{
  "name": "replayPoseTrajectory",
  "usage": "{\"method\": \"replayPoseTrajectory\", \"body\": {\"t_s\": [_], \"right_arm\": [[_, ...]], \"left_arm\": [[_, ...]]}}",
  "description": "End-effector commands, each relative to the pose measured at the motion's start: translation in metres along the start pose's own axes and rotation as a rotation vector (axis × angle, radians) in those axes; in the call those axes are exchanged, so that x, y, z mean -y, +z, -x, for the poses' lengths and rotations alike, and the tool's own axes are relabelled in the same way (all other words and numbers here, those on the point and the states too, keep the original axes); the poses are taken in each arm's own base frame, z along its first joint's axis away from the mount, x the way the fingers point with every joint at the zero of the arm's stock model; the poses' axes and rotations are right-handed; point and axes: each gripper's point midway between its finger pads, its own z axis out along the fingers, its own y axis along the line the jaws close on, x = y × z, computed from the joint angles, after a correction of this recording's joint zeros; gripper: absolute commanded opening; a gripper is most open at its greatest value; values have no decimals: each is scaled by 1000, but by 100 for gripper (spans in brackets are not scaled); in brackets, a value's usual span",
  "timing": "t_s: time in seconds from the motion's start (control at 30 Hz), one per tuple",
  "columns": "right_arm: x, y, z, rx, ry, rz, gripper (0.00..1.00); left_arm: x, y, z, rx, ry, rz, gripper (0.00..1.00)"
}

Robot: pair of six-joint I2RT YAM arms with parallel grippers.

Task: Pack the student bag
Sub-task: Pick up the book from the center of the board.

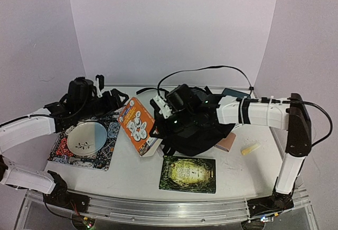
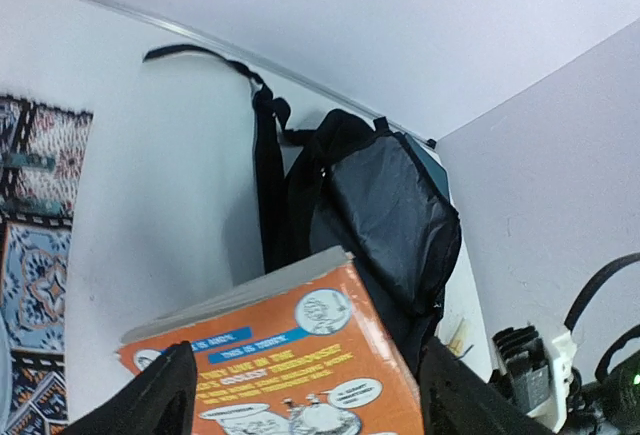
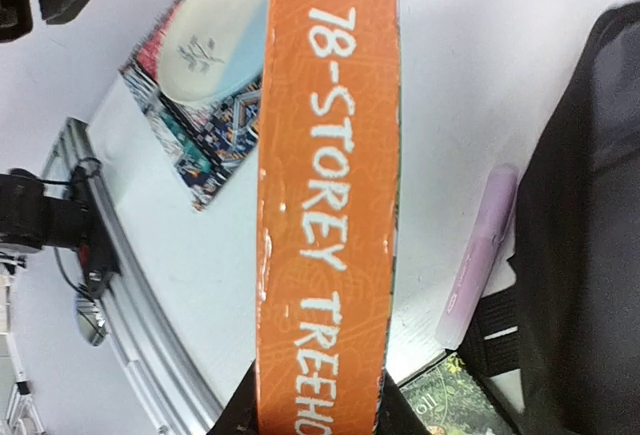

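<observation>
Bag spot: student bag (image 1: pixel 196 129) is slumped on the surface (image 1: pixel 132 172) pretty much dead centre, with straps trailing toward 11 o'clock. I can't spot an open mouth on it in any view.
Right end effector (image 3: pixel 320 413): clamped on the orange book (image 1: pixel 138 126), one finger either side of the spine. It's holding the book tilted up on its edge, right at the bag's 9 o'clock.
Left end effector (image 2: pixel 305 395): fingers spread wide with nothing pinched. It hangs at the book's 10 o'clock, looking along the cover toward the bag.
Other stuff: green book (image 1: pixel 188 173) lies flat at the bag's 6 o'clock. A lilac marker (image 3: pixel 478 260) sits just beside the bag. The plate (image 1: pixel 84 137) is on a patterned mat (image 1: pixel 103 153) out at 9 o'clock, well apart.
Step, my guess: getting the orange book into the bag. Nothing looks packed yet tbh.
Risk 1: it's a soft bag and nobody's holding it open, so the book's corner probably just shoves the fabric around instead of going in.
Risk 2: the grip is on one edge only, so a heavy book could pivot or slip out mid-lift.
Risk 3: both arms crowd the same book, so a careless swing could bump them together or sweep the marker away.
</observation>
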Motion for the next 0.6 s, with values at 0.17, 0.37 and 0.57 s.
{"method": "replayPoseTrajectory", "body": {"t_s": [0.17, 0.37, 0.57], "right_arm": [[-20, -109, 114, 253, -122, 162, 0], [5, -133, 116, 228, -204, 147, 0], [9, -146, 113, 198, -334, 189, 0]], "left_arm": [[25, -25, 62, -9, 381, -162, 91], [52, -28, 83, -48, 469, -355, 96], [80, -17, 84, -133, 546, -542, 98]]}}
